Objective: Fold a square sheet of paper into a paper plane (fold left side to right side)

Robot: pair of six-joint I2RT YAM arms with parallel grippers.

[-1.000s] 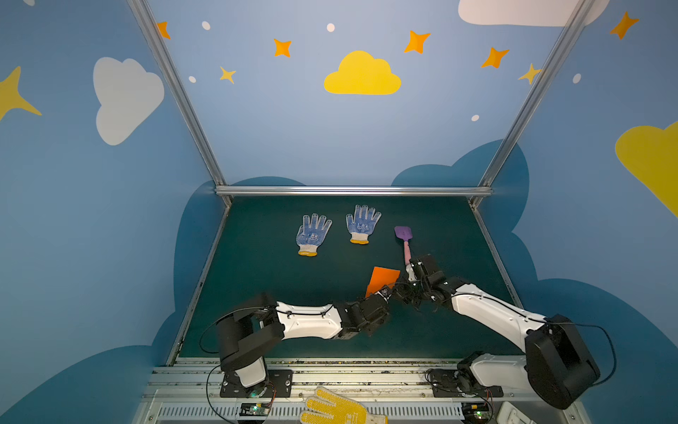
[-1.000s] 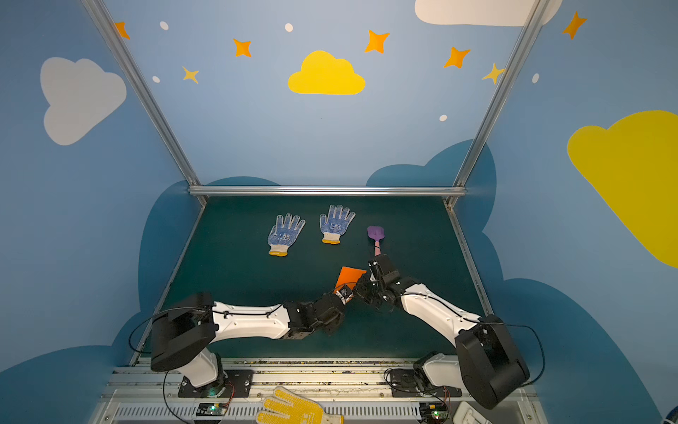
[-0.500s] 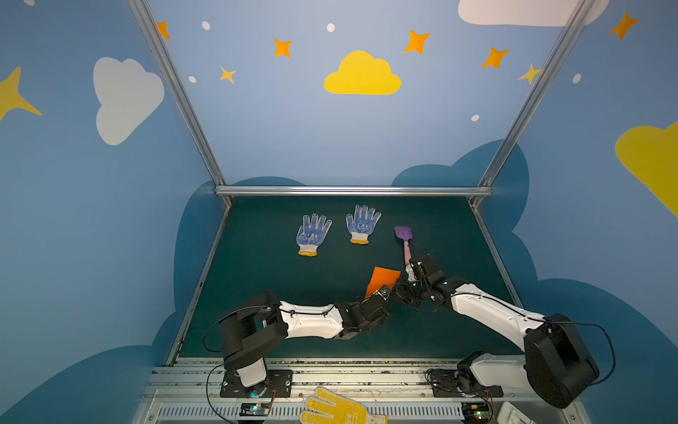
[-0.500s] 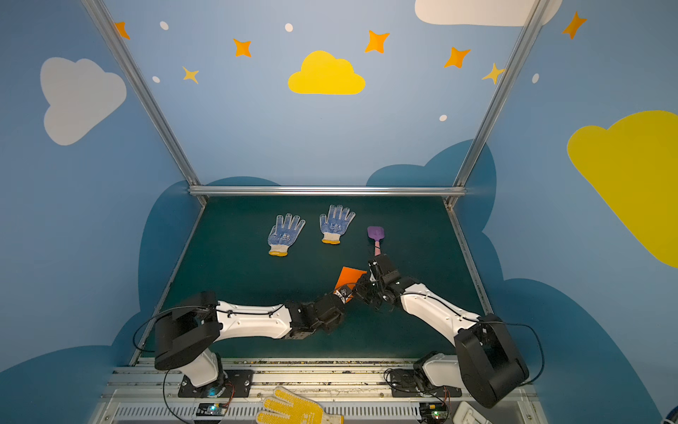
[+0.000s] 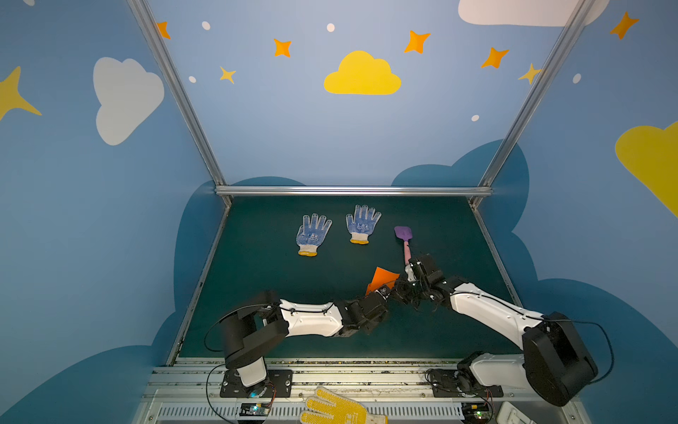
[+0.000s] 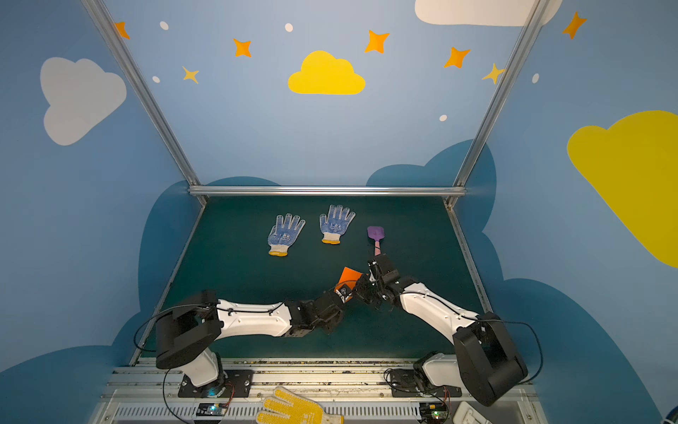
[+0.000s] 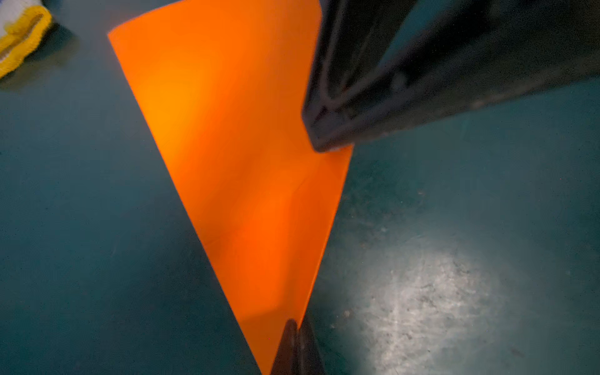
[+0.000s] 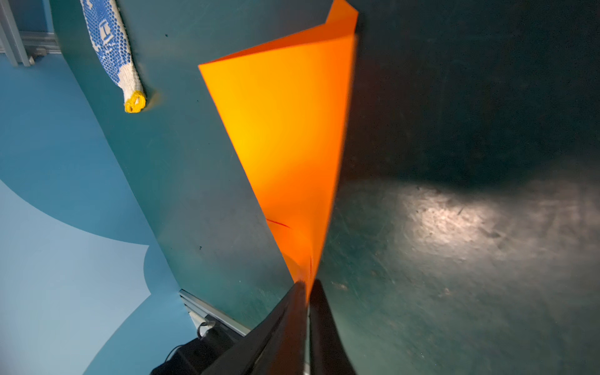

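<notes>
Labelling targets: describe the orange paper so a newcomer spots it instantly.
On the dark green table, look just in front of the purple shovel. The folded orange paper stands there, narrow tip pinched in the left claw. Unlike the blue-dotted gloves and the shovel, it is plain bright orange.

Both top views look from high above the near edge, downward and forward across the dark green tabletop (image 5: pixel 257 279) to the blue painted rear wall (image 5: pixel 348 147), and share nearly the whole scene. Each wrist camera sights along its own pincer at close range: the left pincer (image 7: pixel 294 323) and the right pincer (image 8: pixel 308 285). Both wrist views share the folded bright orange paper sheet (image 7: pixel 227 130).
</notes>
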